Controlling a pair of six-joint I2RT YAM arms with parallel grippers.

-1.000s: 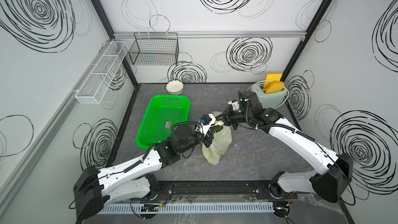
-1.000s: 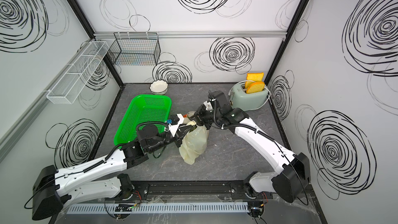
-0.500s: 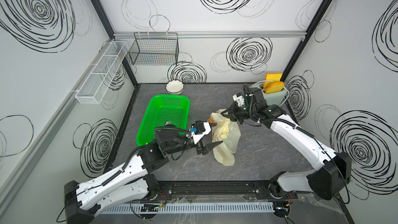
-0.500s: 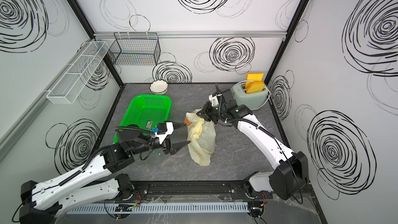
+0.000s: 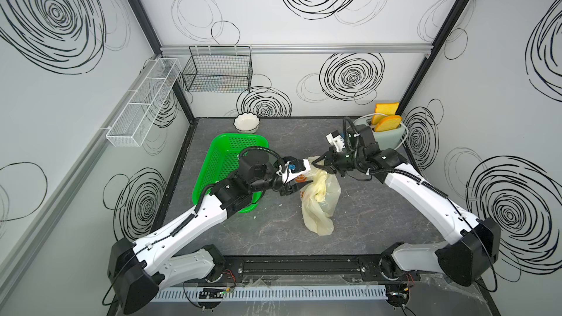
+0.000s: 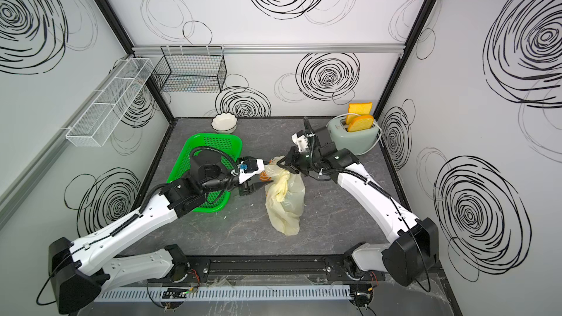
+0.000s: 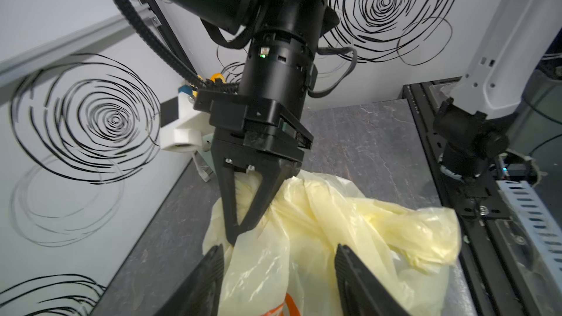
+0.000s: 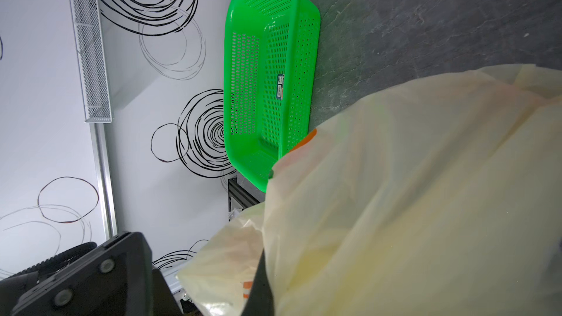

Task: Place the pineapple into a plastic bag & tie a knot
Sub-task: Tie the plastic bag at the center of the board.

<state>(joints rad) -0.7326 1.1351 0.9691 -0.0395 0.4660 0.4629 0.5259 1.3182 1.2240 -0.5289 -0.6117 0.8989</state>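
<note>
Your right gripper is closed on the top of the plastic bag; in the left wrist view its two fingers meet at the tips and pinch the thin film. Your left gripper stands just in front of it with the jaws apart. A fold of the bag passes between its fingers, but you cannot tell if they touch the film.

The bag is pale yellow with orange print. It hangs from the right gripper near the middle of the grey table, and in both top views its lower end lies on the table. A bunched and twisted strip runs down the front of the bag; whether it is tied, you cannot tell.

The green basket lies near the bag, on the side of your left arm. A white bowl stands behind the basket. A toaster with bread stands in the back corner behind your right arm.
</note>
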